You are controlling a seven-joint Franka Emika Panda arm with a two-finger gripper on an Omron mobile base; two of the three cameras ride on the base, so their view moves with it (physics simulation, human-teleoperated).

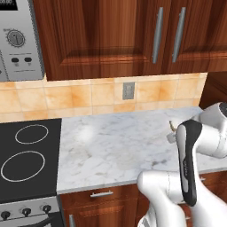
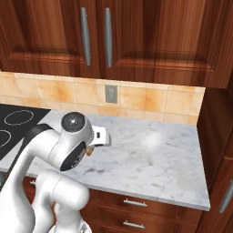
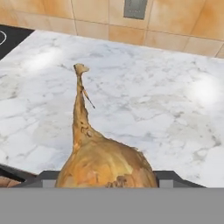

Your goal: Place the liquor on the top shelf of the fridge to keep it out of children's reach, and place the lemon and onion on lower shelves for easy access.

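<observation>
Gripper (image 3: 107, 183) closed on the onion (image 3: 107, 168), bulb between the dark fingers, stem pointing ahead. It hangs above the marble counter (image 3: 144, 100), apparently lifted clear for carrying to a lower fridge shelf.

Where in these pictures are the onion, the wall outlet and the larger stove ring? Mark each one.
onion (image 3: 107, 168): hand view, on the tan bulb below its stem.
wall outlet (image 1: 128, 91): left base view, on the middle of the grey plate.
larger stove ring (image 1: 5, 176): left base view, on its white line at lower left.
</observation>
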